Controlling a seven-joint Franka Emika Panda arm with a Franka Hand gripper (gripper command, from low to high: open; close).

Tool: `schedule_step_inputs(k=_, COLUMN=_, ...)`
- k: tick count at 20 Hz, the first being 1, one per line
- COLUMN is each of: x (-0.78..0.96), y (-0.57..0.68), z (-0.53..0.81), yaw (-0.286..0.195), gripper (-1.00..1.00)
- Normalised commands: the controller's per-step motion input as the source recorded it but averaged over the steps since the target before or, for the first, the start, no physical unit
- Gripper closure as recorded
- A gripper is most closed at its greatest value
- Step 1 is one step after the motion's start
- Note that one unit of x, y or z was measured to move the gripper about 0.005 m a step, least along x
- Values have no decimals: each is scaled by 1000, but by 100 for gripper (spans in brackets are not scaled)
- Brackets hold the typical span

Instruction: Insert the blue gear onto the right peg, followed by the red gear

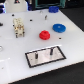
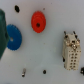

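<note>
Step one pending: blue gear (image 1: 58, 28) flat on table (image 1: 15, 50) beside red gear (image 1: 45, 34), well apart from right peg (image 1: 51, 51). Gripper state impossible to tell, out of clear view. Next: descend over blue gear and grasp.

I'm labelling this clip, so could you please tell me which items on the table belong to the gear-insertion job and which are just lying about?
Belongs to the job:
- blue gear
- red gear
- right peg on the base plate

Just lying about:
- beige connector block
- dark blue angular piece
</note>
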Motion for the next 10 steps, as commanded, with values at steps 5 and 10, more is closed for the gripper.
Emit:
schedule_step_inputs(k=5, x=-396, y=521, z=-41, yaw=0, gripper=-100)
schedule_step_inputs(k=10, x=-429, y=581, z=-63, yaw=0, gripper=-100)
